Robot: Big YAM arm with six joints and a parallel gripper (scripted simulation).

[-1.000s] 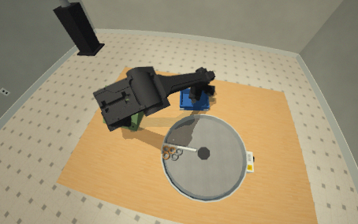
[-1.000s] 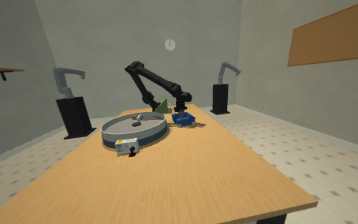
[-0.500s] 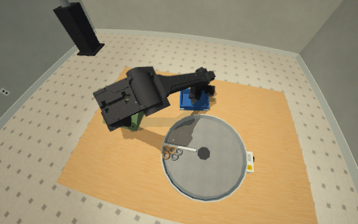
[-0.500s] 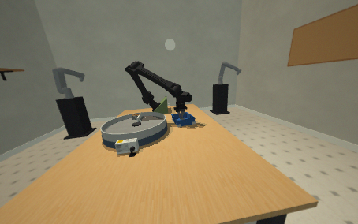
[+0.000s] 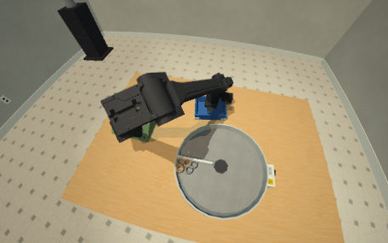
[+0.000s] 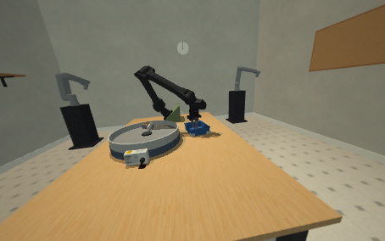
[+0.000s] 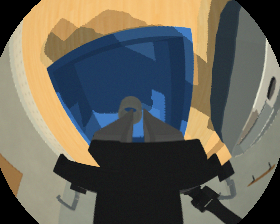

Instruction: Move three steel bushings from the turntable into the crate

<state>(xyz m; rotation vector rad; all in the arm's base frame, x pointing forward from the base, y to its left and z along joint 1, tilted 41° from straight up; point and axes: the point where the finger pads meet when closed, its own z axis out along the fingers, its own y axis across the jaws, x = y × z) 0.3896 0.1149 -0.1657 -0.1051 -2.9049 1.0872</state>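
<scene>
The blue crate (image 5: 213, 111) stands on the table just behind the turntable (image 5: 220, 170); it also shows in the exterior view (image 6: 197, 127) and fills the wrist view (image 7: 124, 76). My gripper (image 5: 212, 103) (image 6: 194, 120) (image 7: 138, 112) hangs low over the crate with its fingers slightly parted. A grey steel bushing (image 7: 131, 106) is held between the fingertips above the crate floor. A cluster of several bushings (image 5: 186, 165), some brass-coloured and some steel, lies at the turntable's left rim beside a grey bar (image 5: 201, 162).
A green wedge (image 5: 147, 130) (image 6: 174, 114) stands at the arm's base, left of the crate. A small white control box (image 5: 271, 175) (image 6: 136, 157) sits against the turntable's rim. The raised turntable rim (image 6: 144, 136) lies close beside the crate.
</scene>
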